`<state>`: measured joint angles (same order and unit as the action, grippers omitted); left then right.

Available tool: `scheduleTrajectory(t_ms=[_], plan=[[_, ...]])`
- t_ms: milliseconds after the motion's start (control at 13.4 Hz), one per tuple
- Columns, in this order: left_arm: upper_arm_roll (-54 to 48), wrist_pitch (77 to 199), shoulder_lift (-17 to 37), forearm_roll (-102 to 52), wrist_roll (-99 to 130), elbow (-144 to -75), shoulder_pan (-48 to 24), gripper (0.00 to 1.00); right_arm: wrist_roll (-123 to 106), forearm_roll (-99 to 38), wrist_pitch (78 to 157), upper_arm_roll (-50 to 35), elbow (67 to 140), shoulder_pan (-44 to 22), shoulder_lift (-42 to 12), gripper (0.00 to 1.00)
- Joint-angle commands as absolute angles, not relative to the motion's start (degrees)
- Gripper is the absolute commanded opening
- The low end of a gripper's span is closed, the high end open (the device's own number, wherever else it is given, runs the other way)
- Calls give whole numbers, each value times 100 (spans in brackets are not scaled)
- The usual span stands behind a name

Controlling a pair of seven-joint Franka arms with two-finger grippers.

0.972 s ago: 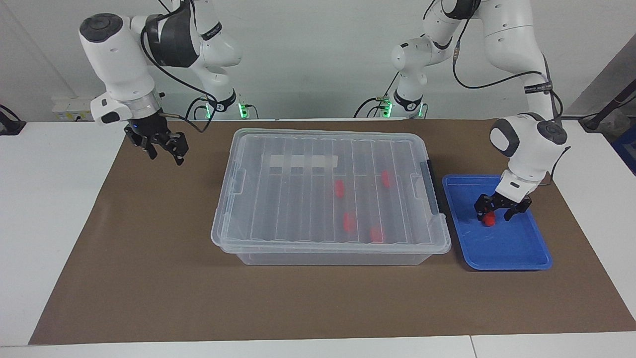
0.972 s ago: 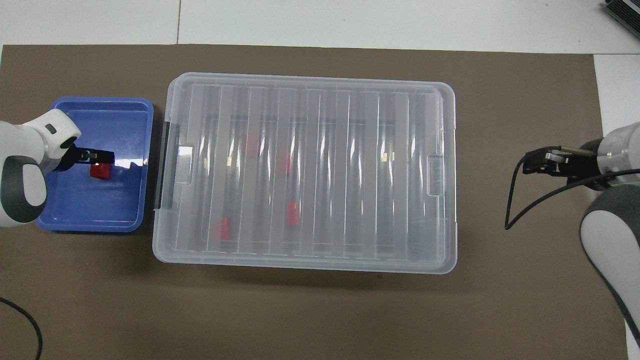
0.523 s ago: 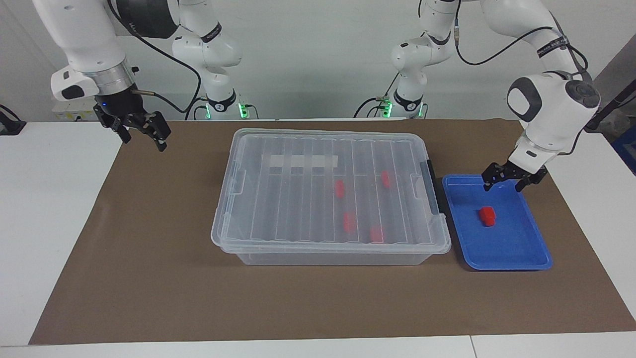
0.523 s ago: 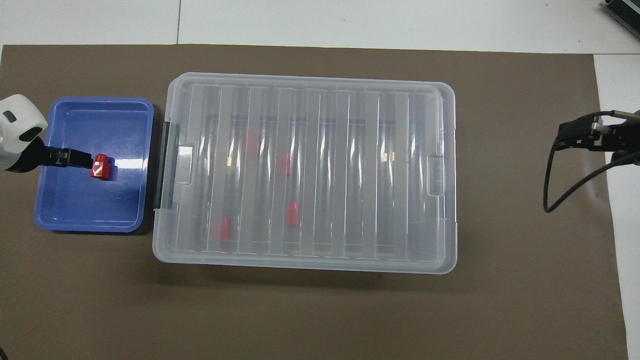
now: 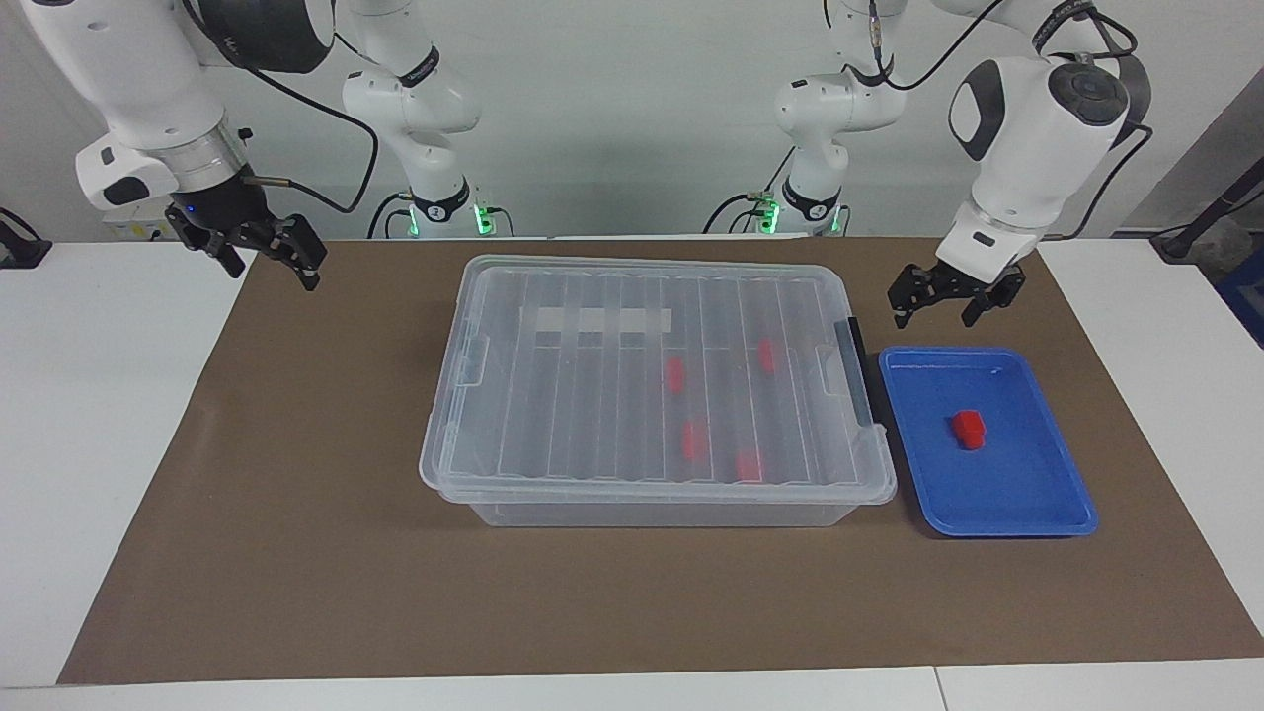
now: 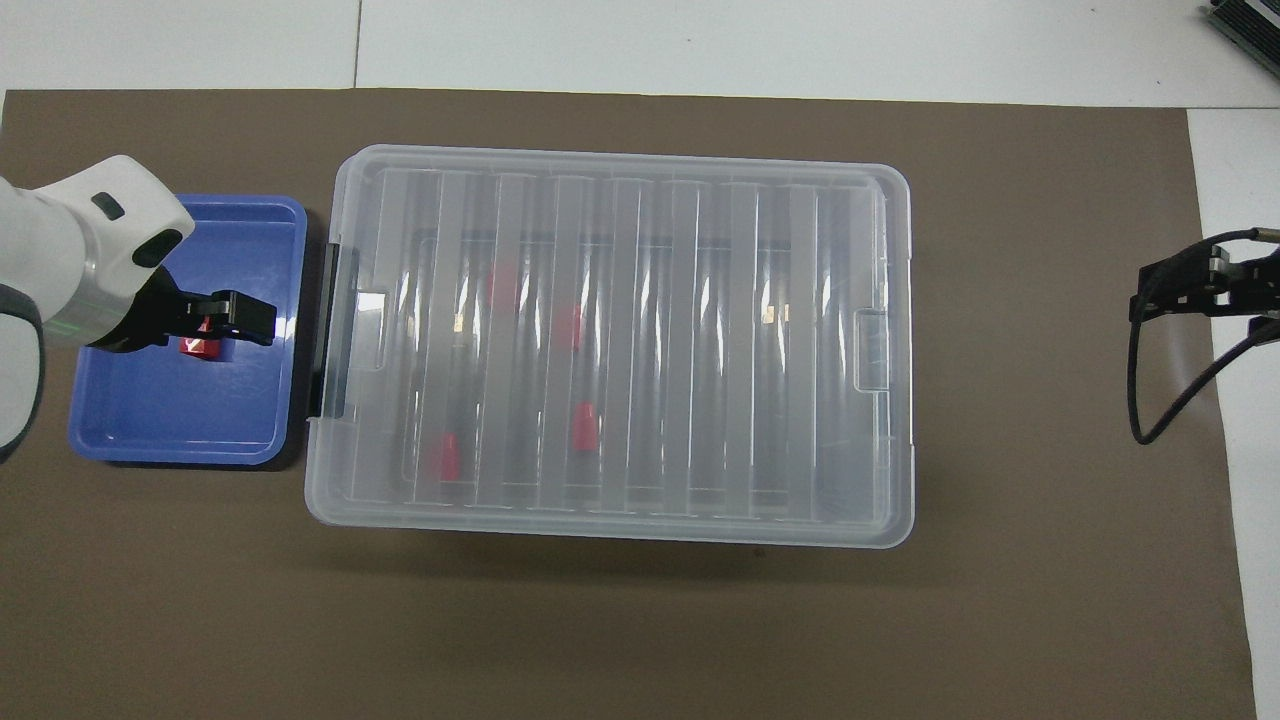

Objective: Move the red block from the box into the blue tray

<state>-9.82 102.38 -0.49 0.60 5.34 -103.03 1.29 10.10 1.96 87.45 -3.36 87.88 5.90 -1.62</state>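
I am lifting my left gripper (image 5: 954,300) clear, its fingers spread apart and holding nothing; a second ago it was down in the shallow bright blue plastic tray (image 5: 1047,509) around the small bright red plastic block (image 5: 969,430), and now it is hanging above the tray. The block is lying alone in the middle of the tray floor, so I judge the placing done and this arm simply retreating. Beside the tray, toward the middle of the mat, the large clear plastic box (image 5: 553,395) is sitting with its ribbed lid shut, four more red blocks (image 5: 694,439) showing through it. My right gripper (image 5: 279,255) is hanging open and empty over the middle of the mat's side at the right arm's end, having risen and drawn back too, waiting.
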Motion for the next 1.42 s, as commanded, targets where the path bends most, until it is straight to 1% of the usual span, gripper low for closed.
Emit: scheduleTrajectory(t_ms=[0, 150, 673, 1346], plan=[[-940, 9959, -210, -17, 703, -10275, 9, 100, 879, 79, 8807, -378, 9220, 677, 167, 100], [-958, 9967, -264, -193, 939, -10309, -53, 100, 888, 79, 8807, -378, 9229, 668, 167, 100], [-879, 10371, -325, -193, 861, -10459, 105, 100, 932, -79, 8903, -378, 9387, 659, 246, 100], [-897, 10292, -360, -193, 888, -10520, 18, 100, 1107, 9, 9079, -387, 9466, 598, 264, 100]])
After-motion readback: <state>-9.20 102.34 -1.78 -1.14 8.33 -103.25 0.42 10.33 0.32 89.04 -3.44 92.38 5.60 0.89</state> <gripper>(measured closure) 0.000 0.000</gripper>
